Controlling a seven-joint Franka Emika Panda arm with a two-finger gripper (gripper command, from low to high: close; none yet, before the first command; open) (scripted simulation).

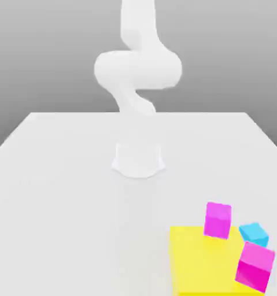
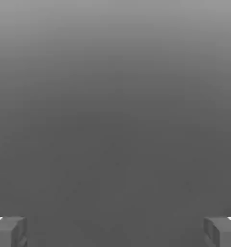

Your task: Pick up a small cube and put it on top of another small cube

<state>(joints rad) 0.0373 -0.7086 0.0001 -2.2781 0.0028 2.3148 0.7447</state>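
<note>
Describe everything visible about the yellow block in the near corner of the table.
The yellow block is a large, flat, square slab, plain bright yellow with a matte, plastic-like look. It lies flat on the white table, toward the exterior view's right. A magenta cube stands at its far edge and a second magenta cube at its right edge, overlapping it; whether they rest on it cannot be told. A cyan cube sits just beyond.

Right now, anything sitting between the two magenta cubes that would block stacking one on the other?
Nothing visible. The rear magenta cube and the front magenta cube both rest on the yellow square block with bare yellow between them. The small cyan cube sits beside that gap, toward the exterior view's right.
</note>
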